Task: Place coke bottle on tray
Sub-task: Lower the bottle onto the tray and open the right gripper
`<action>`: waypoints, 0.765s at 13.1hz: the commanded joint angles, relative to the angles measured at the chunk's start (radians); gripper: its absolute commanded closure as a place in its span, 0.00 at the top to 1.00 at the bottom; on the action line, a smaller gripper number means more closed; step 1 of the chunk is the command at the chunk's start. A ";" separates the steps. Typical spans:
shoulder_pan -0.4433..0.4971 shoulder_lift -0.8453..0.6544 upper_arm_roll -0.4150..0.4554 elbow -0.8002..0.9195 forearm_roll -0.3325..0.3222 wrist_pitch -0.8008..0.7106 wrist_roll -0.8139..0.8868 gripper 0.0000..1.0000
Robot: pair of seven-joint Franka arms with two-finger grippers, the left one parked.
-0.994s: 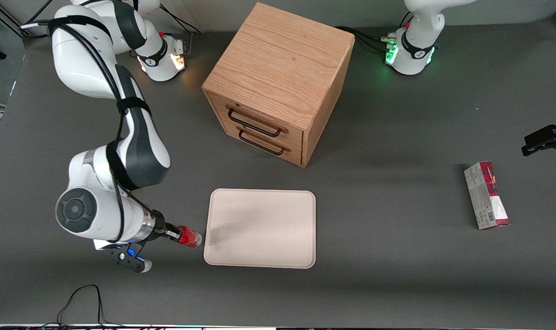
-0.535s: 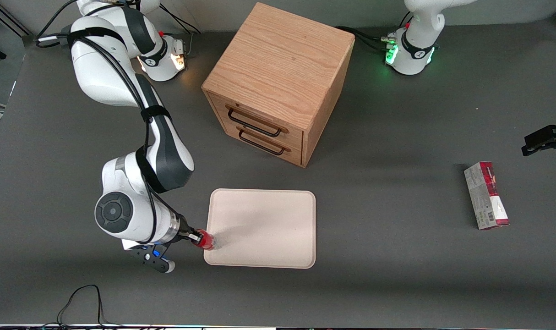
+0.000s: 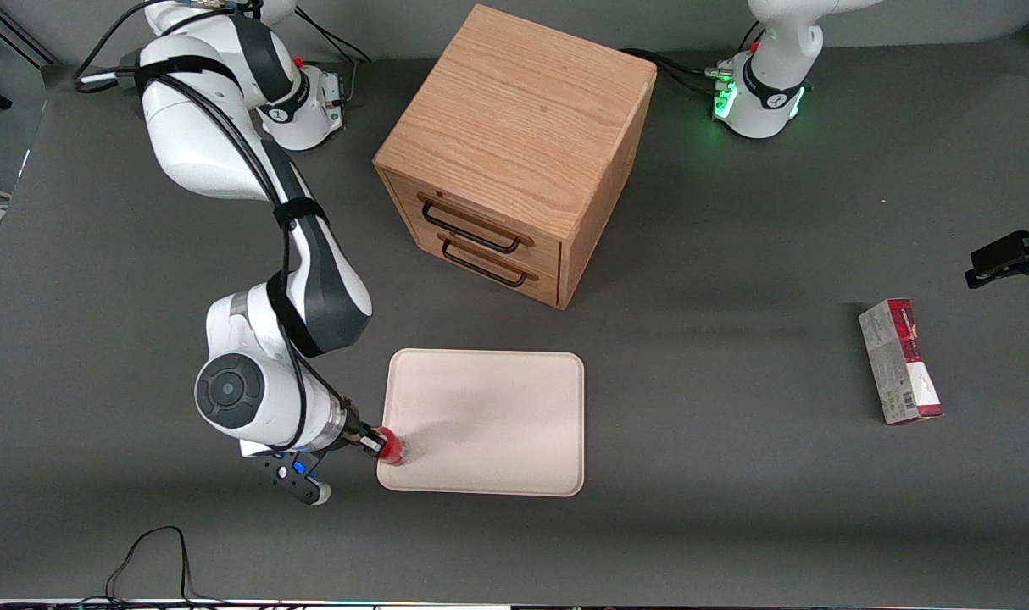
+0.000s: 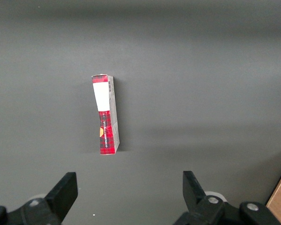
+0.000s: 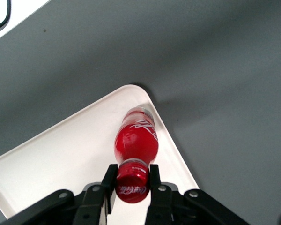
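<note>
Carried sideways, pincer (image 5: pixel 131 180) now holds coke bottle (image 5: pixel 136 143) upright, cap up, over tray (image 3: pixel 514 398) corner.

my arm (image 3: pixel 311 271): white shells, dark grey joints | black cables strapped along | gripper (image 5: pixel 131 180): black fingers, silver screws | blue light underneath

The small glossy red coke bottle (image 5: pixel 136 140) carries white script on its body and on its red cap; the black two-finger gripper (image 5: pixel 131 180) pinches its neck above the flat cream-white rectangular tray (image 3: pixel 497 398); the table (image 3: pixel 718 474) is matte dark grey; the oak cabinet (image 3: pixel 514 152) shows light brown grain with 2 dark handles; the carton (image 3: pixel 900 360) is red and grey.
</note>
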 commanded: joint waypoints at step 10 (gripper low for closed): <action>0.023 0.040 -0.006 0.037 -0.028 0.035 0.067 1.00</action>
